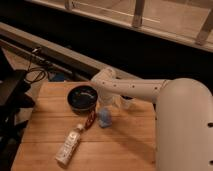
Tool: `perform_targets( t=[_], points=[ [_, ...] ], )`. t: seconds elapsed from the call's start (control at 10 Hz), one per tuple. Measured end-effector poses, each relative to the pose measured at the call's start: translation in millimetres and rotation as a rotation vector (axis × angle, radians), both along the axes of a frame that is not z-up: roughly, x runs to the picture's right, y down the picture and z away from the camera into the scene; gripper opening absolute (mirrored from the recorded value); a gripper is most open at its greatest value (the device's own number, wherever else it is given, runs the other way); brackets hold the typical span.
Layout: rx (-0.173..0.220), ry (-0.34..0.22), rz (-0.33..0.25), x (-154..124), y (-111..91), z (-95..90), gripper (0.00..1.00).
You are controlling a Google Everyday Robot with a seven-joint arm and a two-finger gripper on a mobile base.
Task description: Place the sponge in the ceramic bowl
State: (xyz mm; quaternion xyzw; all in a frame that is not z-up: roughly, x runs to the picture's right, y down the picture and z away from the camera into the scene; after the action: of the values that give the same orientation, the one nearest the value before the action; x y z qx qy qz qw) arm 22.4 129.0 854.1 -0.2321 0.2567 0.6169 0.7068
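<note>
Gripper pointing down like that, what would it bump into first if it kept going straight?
Probably the sponge. The gripper hangs pointing down, just right of the ceramic bowl, and the sponge lies on the table straight beneath it, though depth is hard to judge.

gripper (107,103) sits low just above the sponge (104,118), jaws wide, mostly tucked under the arm (135,90). touching the sponge or not? can't tell. cup (126,102) half hidden behind that arm. bottle (68,144) label too blurred to read. body (185,130) runs off the right and bottom edges, and the counter (125,145) is cut at the bottom.
</note>
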Motion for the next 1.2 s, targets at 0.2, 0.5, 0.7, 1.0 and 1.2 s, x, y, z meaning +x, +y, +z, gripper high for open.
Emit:
perform_targets(
  t=[0.2,0.5,0.7,1.0,1.2],
  points=[
    [-0.01,0.007,0.004,0.4,6.1,3.8,0.8],
    [-0.019,0.021,0.004,0.6,14.9,9.5,0.8],
    [-0.027,0.027,0.005,-0.1,19.1,12.0,0.8],
    [-0.041,0.045,0.005,-2.0,25.1,17.5,0.8],
    [-0.05,0.058,0.004,-2.4,27.9,20.6,0.8]
  ],
)
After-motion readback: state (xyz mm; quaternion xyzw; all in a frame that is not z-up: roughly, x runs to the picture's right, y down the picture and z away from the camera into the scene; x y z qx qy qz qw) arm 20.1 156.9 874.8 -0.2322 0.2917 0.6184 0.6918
